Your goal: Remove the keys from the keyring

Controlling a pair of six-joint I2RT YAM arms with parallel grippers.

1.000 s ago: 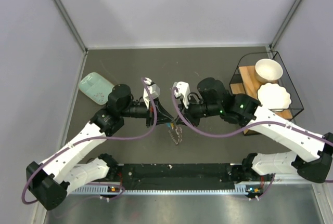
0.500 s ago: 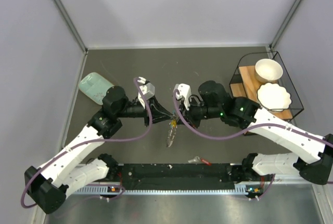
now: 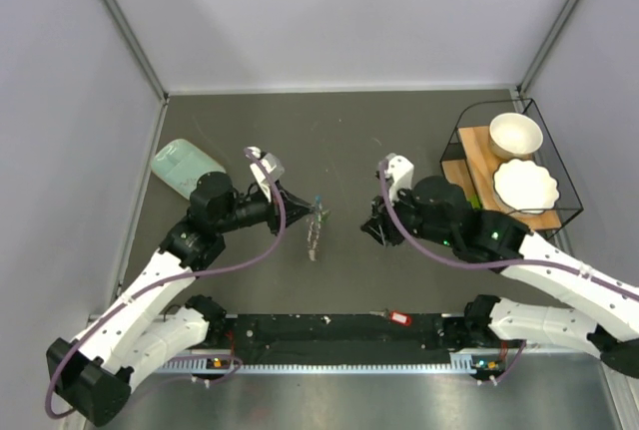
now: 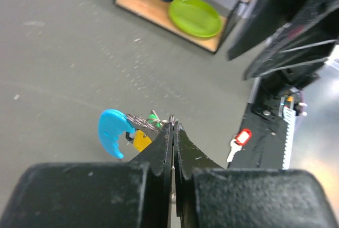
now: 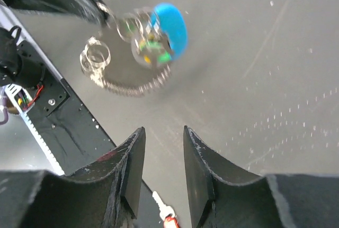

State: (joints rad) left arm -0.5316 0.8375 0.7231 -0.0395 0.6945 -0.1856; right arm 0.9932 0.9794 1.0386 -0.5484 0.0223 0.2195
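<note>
**A:** Status?

**B:** Left gripper [image 4: 172,126] is clamped tight on a wire ring of the keyring [image 4: 113,131], with the bundle hanging from it left of centre. Right gripper [image 5: 161,133] has its jaws parted and empty, right of the bundle and apart from it.

**A:** Keys?

**B:** Red key [image 4: 241,137] lies loose on the black rail [image 4: 262,151] at the near edge. Green key [image 4: 154,117] is on the rings. There's a yellow piece [image 4: 140,139] beside it; too blurred to tell whether it's a key or a tag.

**A:** Step?

**B:** Between keys, I reckon: one off, green next. I need to bring the right gripper leftward, pinch the green head and work it round the split ring while the left holds firm. The bundle dangles, so I go in slowly.
</note>
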